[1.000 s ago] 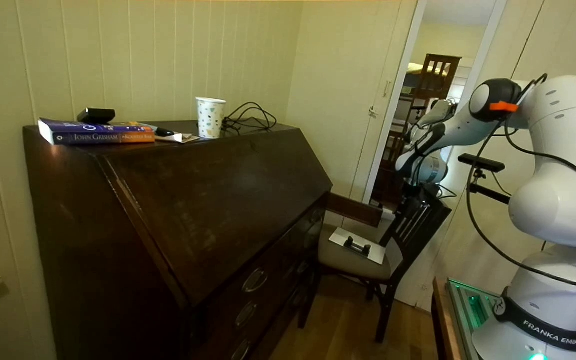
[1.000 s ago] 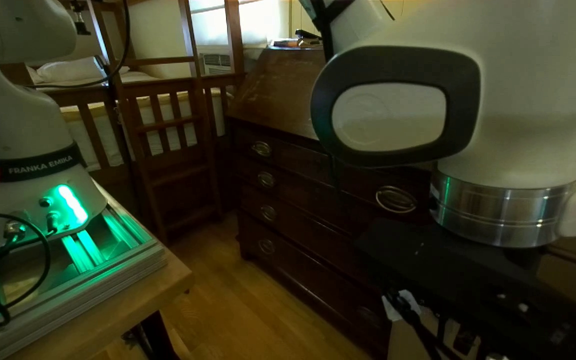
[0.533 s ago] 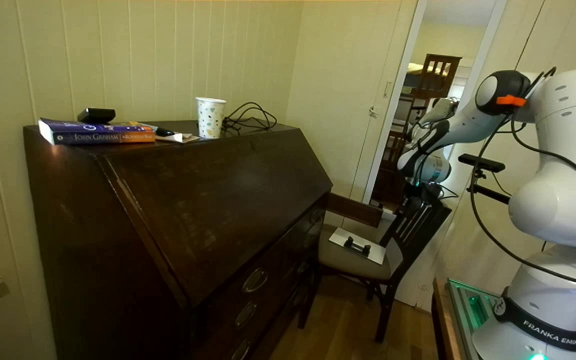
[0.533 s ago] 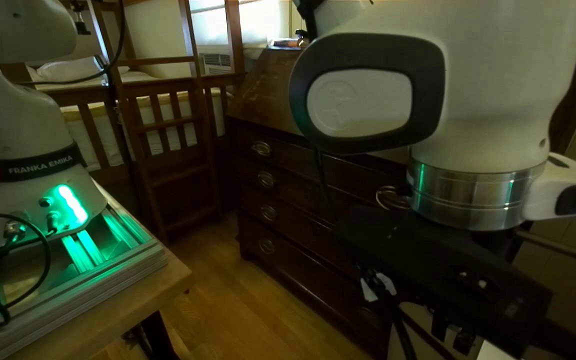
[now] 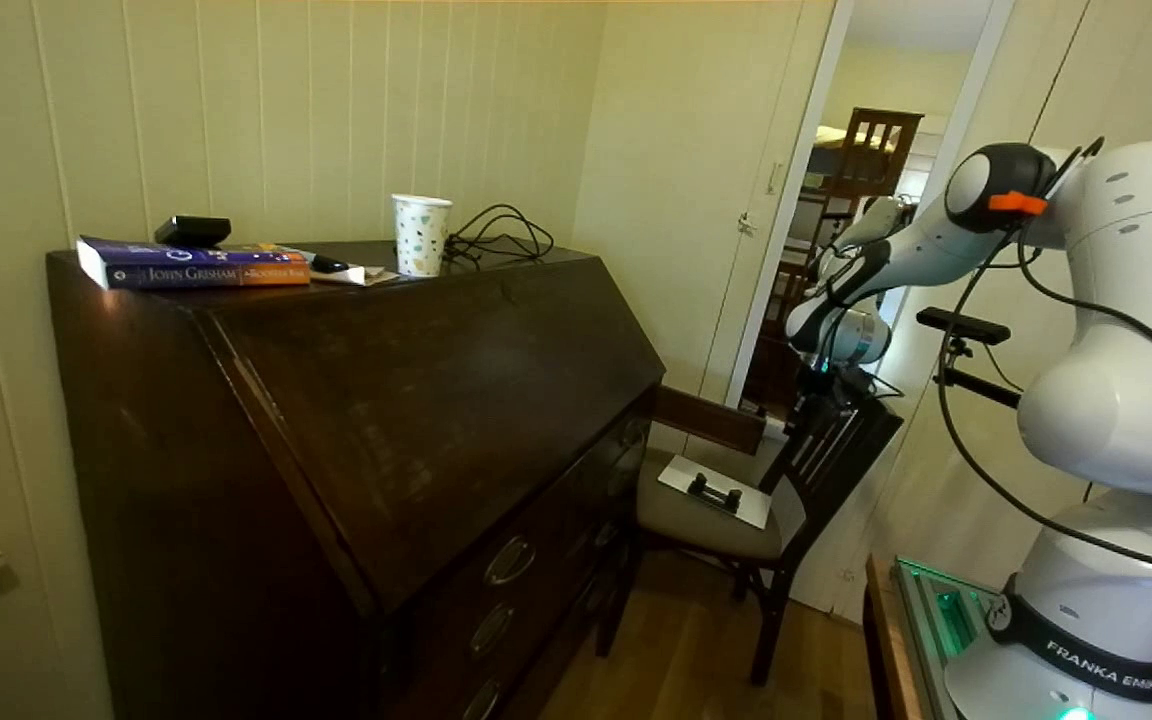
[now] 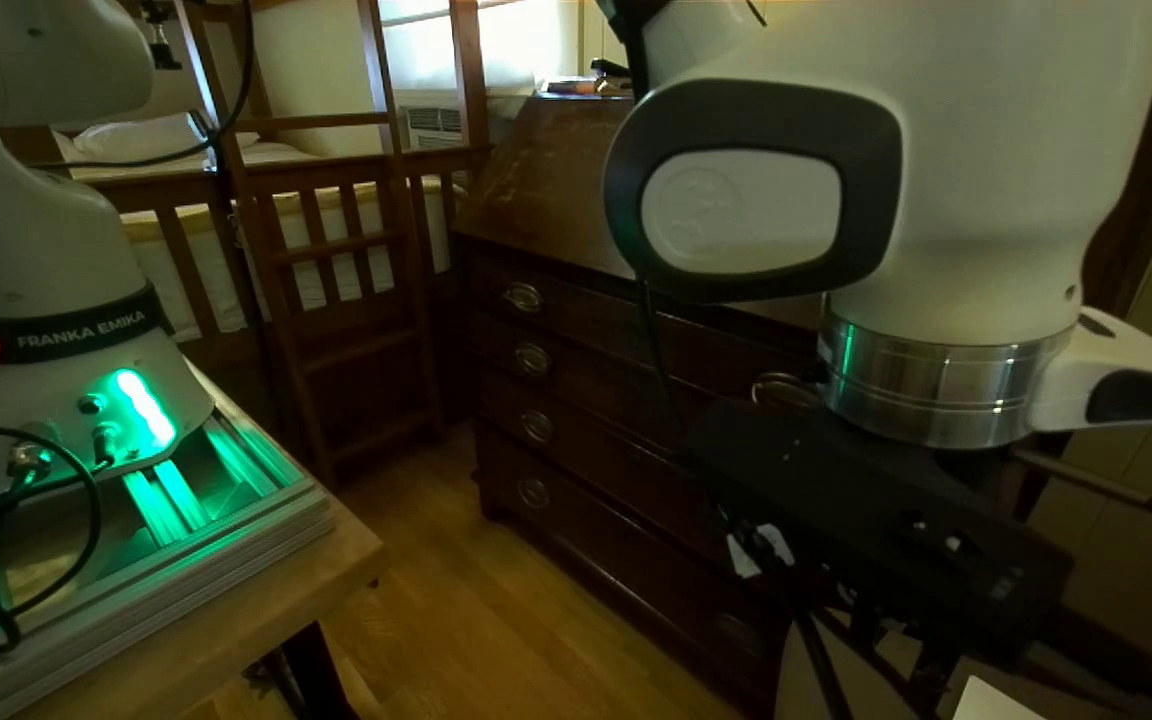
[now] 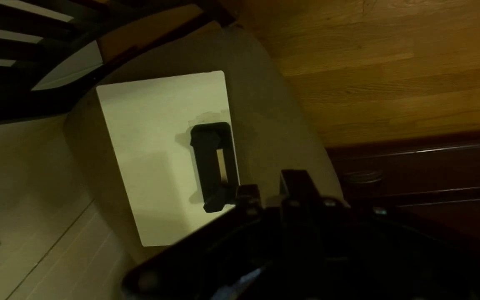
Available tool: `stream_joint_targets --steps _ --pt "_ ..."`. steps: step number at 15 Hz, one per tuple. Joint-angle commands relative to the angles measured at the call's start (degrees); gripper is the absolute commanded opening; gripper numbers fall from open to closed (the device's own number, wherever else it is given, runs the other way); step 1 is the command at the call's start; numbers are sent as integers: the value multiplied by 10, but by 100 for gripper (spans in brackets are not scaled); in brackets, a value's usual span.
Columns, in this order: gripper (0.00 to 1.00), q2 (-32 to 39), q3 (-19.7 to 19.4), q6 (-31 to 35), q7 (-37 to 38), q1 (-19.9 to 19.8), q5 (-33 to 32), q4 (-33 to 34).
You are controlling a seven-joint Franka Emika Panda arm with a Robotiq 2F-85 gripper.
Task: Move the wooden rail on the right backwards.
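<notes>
Wooden rail jutting out from the desk at its right end, chair and gripper in front of the desk, fingers slightly parted, nothing held between them

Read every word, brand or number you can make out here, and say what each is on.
"FRANKA EMIKA": black band on the robot's base, in both exterior views.
"JOHN GRISHAM": spine of the book on the desk.
Spine's orange end: blurred, possibly "ROOSTER BAR".
Book cover letters: unreadable.
Pale marks on the black box on the arm: too small.
Wrist view: none readable.
</notes>
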Motion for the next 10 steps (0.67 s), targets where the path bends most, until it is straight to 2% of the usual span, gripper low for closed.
stream_joint_targets --steps 1,7,10 --pt "0 34 8 -51 2 7 29 58" --pt "0 71 -48 -40 115 55 11 123" --pt "0 93 -69 -52 157 66 6 154"
